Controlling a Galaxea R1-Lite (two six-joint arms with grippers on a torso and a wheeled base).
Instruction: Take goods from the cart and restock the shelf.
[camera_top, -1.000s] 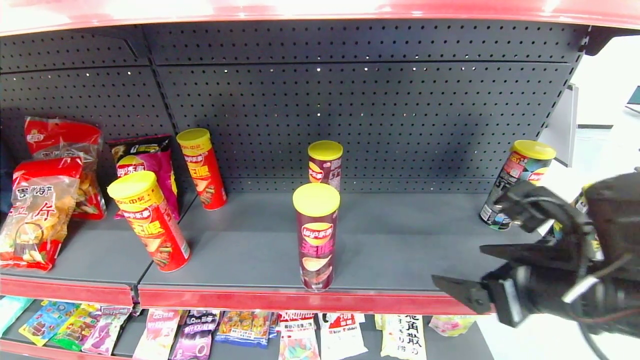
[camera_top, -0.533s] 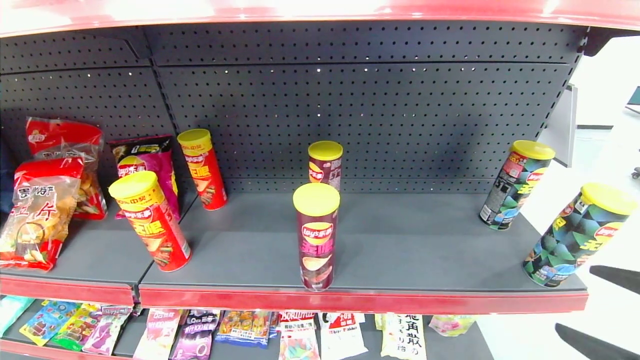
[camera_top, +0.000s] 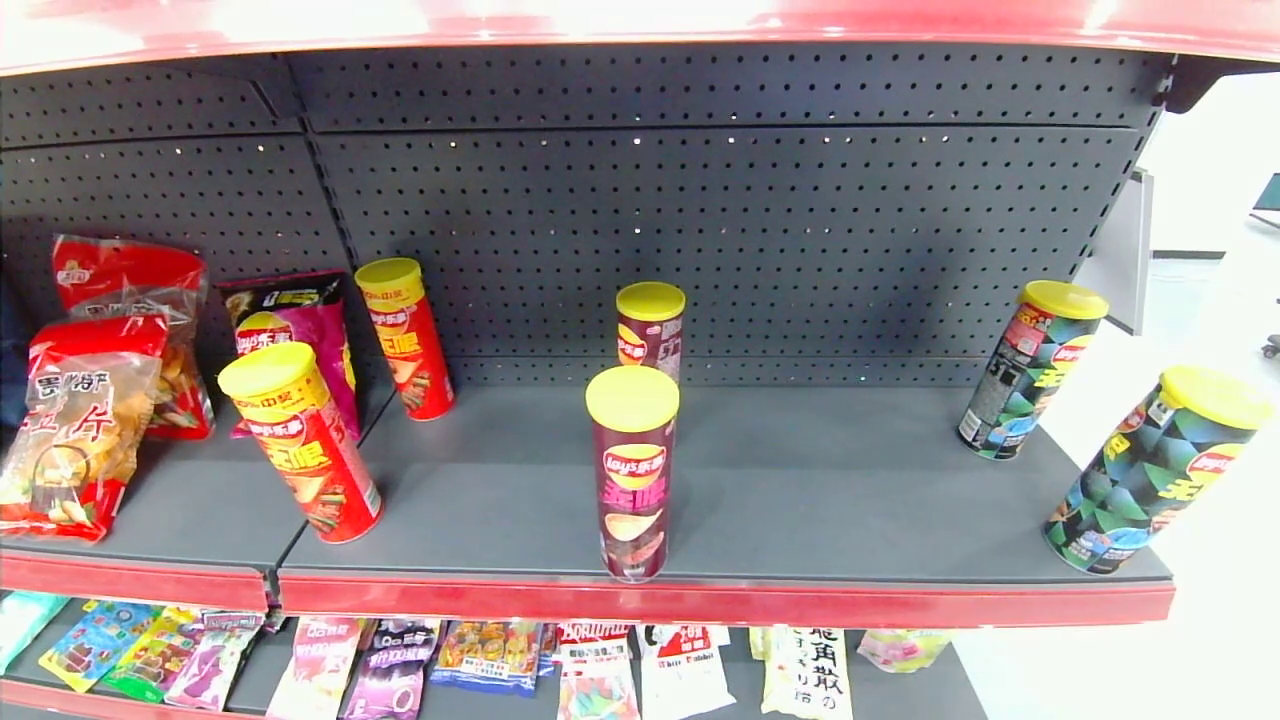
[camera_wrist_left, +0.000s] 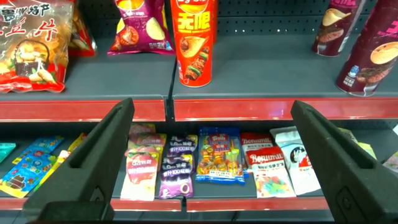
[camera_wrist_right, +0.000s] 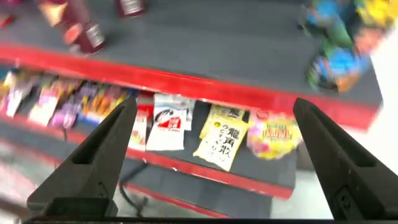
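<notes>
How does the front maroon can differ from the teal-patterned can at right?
The maroon can is dark red; the teal-patterned can has a black-and-teal geometric print. The maroon can stands midway along the shelf; the teal-patterned can at its right end. Both have yellow lids.

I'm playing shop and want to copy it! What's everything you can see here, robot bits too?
red cans: 2, red with yellow lids, left on the upper shelf
maroon cans: 2, maroon with yellow lids, middle, one behind the other
patterned cans: 2, blue-green-black with yellow lids, right end
red snack bags: 2, red, far left
purple chip bag: 1, purple, behind the front red can
small packets: many, mixed colours, lower shelf
left gripper: 1, black, open, facing the shelves
right gripper: 1, black, open, facing the shelves
</notes>
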